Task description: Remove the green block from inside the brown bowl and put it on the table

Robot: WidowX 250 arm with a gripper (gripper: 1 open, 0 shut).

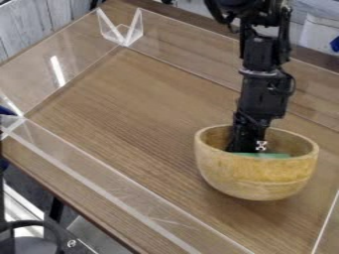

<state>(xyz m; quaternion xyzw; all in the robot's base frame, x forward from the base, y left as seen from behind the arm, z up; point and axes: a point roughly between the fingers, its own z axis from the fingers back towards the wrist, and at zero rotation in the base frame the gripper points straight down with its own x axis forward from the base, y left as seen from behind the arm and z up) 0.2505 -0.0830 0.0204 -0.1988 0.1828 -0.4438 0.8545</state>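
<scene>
Your arm (265, 60) comes down steeply from the top edge into the bowl (259, 167), which sits near the tabletop's (119, 109) right edge. The claw (249, 143) is clenched, its tip inside the bowl at the block (269, 154), which lies low within.

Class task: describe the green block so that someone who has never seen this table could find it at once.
Find the wooden table with clear walls, then the tan bowl near its right edge. Inside, under the black gripper, lies the green block, the only green thing there.
</scene>
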